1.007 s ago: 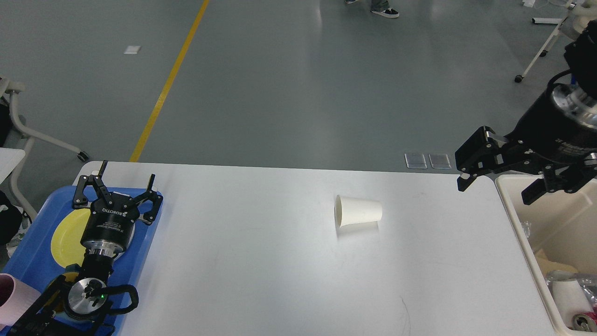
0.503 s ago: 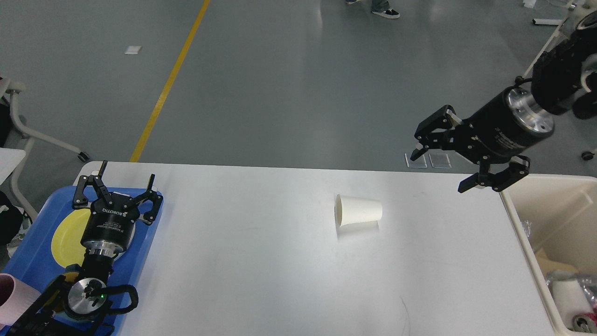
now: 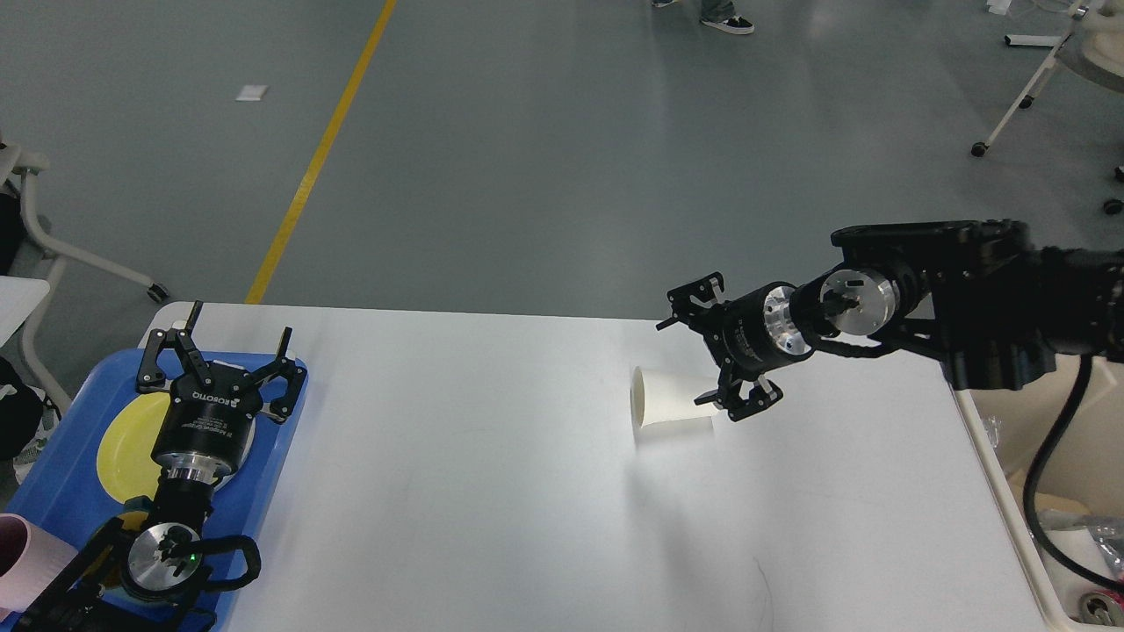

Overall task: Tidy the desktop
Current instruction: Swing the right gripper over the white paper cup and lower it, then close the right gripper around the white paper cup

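Note:
The white desktop (image 3: 492,491) fills the lower view. A white paper cup (image 3: 667,399) lies on its side near the middle, mouth to the left. My right gripper (image 3: 680,362) is open, fingers spread well above the table, the lower one across the cup's base end in view, pointing left. My left gripper (image 3: 219,338) is open and empty, hovering over a yellow plate (image 3: 123,448) in the blue tray (image 3: 61,491) at the left edge.
A pink cup (image 3: 26,553) stands at the tray's front left. A beige bin (image 3: 1036,544) with rubbish sits at the right edge, partly behind my right arm. A chair leg (image 3: 79,263) is beyond the table's left.
My right arm has swung from above the bin leftward and down, bringing the open gripper toward the paper cup, still high above it. The left arm and the cup have not moved.

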